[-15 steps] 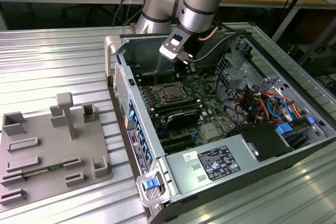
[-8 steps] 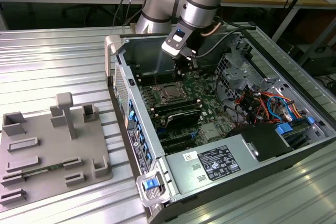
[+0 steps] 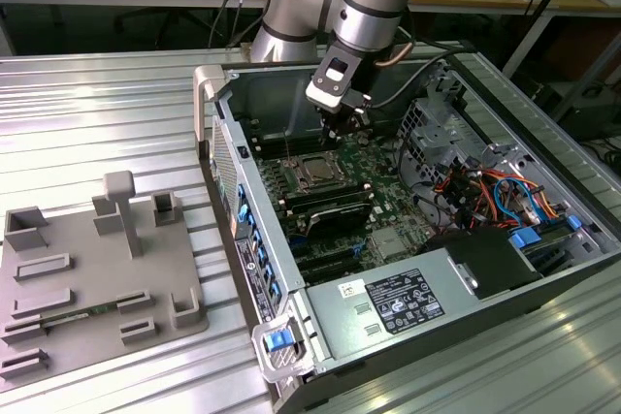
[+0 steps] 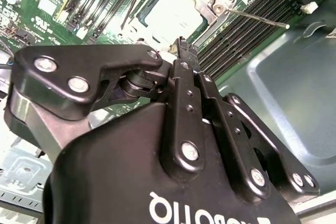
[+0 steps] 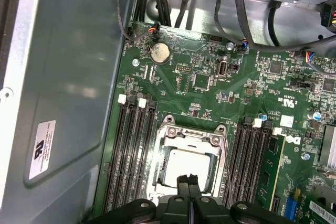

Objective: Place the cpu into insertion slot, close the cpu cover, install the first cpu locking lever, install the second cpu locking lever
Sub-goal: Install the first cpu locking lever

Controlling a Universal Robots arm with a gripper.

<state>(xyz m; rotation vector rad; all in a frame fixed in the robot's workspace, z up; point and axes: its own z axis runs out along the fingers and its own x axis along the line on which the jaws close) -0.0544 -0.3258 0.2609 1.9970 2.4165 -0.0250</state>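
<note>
Your jaws are together with nothing between them. The gripper (image 5: 187, 181) hangs at the socket's edge, its tips just over the near rim of the cover (image 5: 190, 134); you cannot tell whether they touch it. The cpu (image 5: 186, 165) lies flat in the slot, which is hidden beneath it, and its matt silver top shows through the cover's square cut-out. The cover, a bright stamped-steel frame, looks to be down over it, so I judge placing and closing done and the levers in hand. One lever (image 4: 257, 18), a thin, springy steel rod, juts out over the long black memory slots (image 5: 134, 150) and seems unlatched. Seating it calls for a firm push down and sideways under its hook. The round wire looks slick and could skid off the smooth black fingers (image 4: 184, 93).
</note>
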